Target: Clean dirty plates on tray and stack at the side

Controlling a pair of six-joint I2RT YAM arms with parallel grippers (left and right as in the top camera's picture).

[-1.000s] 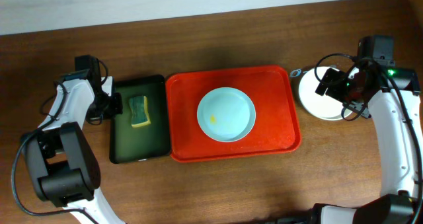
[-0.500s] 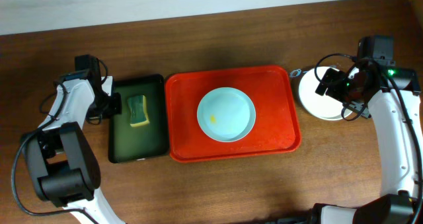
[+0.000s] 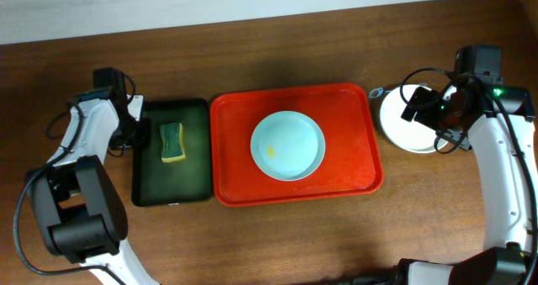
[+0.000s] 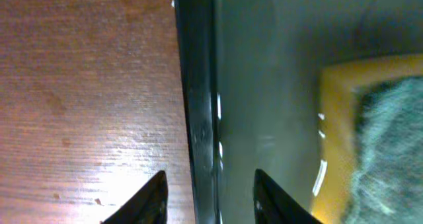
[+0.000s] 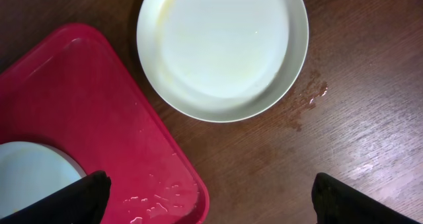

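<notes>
A pale mint plate (image 3: 287,145) with a small yellow smear lies in the middle of the red-orange tray (image 3: 345,180). To the right of the tray, a white plate (image 3: 405,125) rests on the table; in the right wrist view this white plate (image 5: 221,49) lies beyond the tray's corner (image 5: 86,112). My right gripper (image 3: 424,108) hovers over it, open wide, its fingertips (image 5: 66,197) holding nothing. My left gripper (image 4: 208,207) is open, its jaws standing on either side of the dark green tray's left rim (image 4: 198,105).
The dark green tray (image 3: 189,180) sits left of the red one and holds a yellow-and-green sponge (image 3: 172,142). Water drops lie on the red tray's corner (image 5: 155,191), and a small wet mark (image 5: 310,98) sits beside the white plate.
My left gripper has gone from shut to open at the green tray's rim. The green tray and its sponge have shifted slightly left. The right arm has not moved.
</notes>
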